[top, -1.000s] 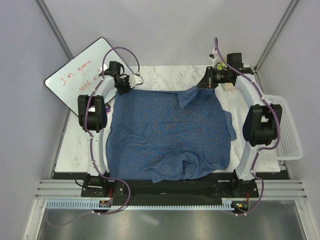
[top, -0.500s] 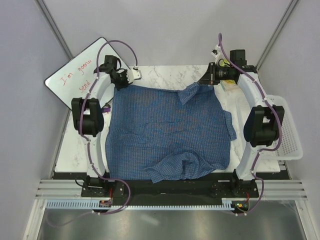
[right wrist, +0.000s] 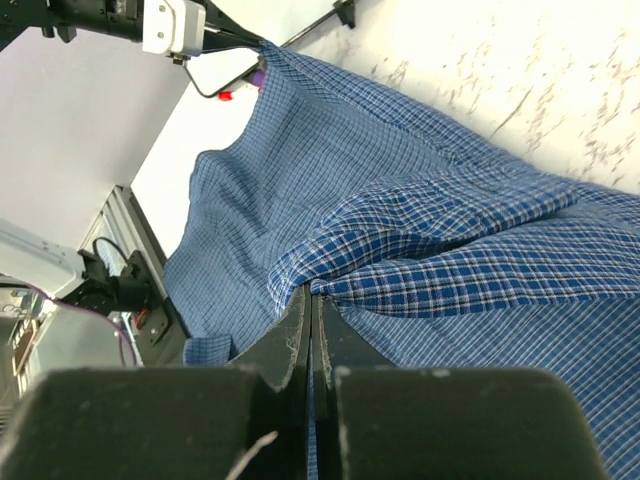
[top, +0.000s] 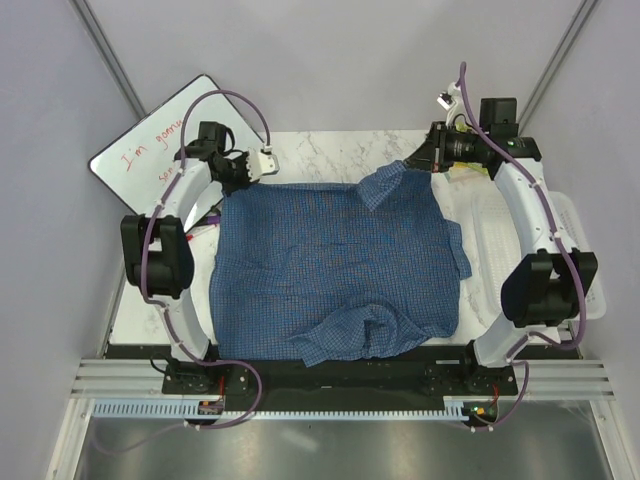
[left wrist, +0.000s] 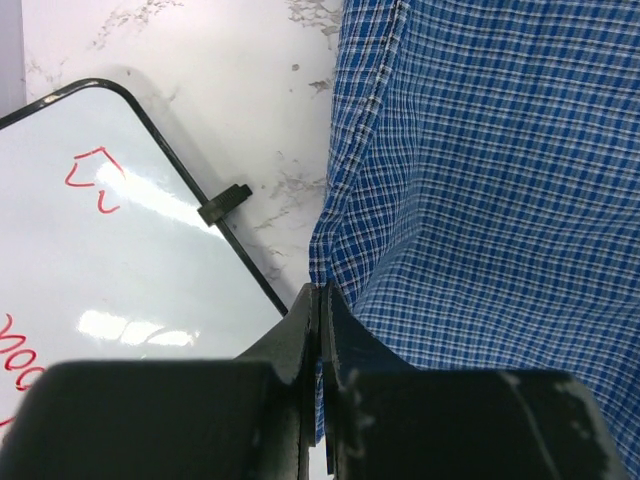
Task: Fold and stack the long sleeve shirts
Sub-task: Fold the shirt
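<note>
1. Both elbows have swung outward since a second ago, and the right one now sits over the basket. The left jaws have stayed closed. Shirt's far edge is pulled straighter.
2. Nearest the bases, the shirt has cloth bunched up along its near edge, probably a sleeve. Can't confirm.
3. Mid-table, the shirt body is spread wide, back up and wrinkled, covering most of the table.
4. Far left, the left gripper is clamped shut on the shirt's far-left corner. Wrist view shows checked cloth pinched between the jaws, just beside the whiteboard.
5. Far right, the right gripper is clamped shut on a folded-over flap at the far-right corner.
6. Key relation: the held far edge runs left-right between the two grippers, and the rest of the shirt lies toward the bases from both. Each arm has its own-side corner. I'd guess the next move ends with both grippers letting that edge go.
</note>
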